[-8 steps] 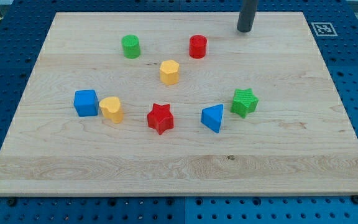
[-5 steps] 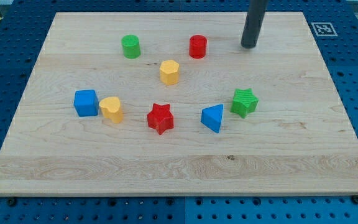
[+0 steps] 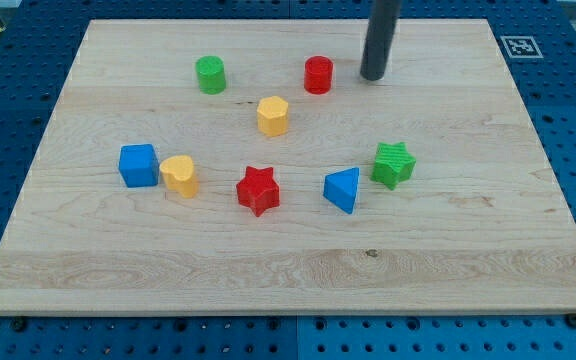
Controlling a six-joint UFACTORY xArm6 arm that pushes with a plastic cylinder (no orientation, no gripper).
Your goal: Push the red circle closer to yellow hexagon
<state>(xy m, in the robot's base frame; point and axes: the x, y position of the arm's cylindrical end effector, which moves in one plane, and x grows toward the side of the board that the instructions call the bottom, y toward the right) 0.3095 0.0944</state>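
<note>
No readable writing is seen; only a black-and-white square marker [image 3: 522, 46] is printed at the desk's [image 3: 288, 265] top right corner. No jaws are carried: the arm ends in a dark rod, and my tip [image 3: 373, 77] is set down just to the right of the red circle [image 3: 318, 75], a small gap between them. The yellow hexagon [image 3: 273, 116] is found below and left of the red circle, near it but apart.

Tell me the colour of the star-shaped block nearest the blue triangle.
Green: the green star, right of the blue triangle, seen in the camera view.
</note>
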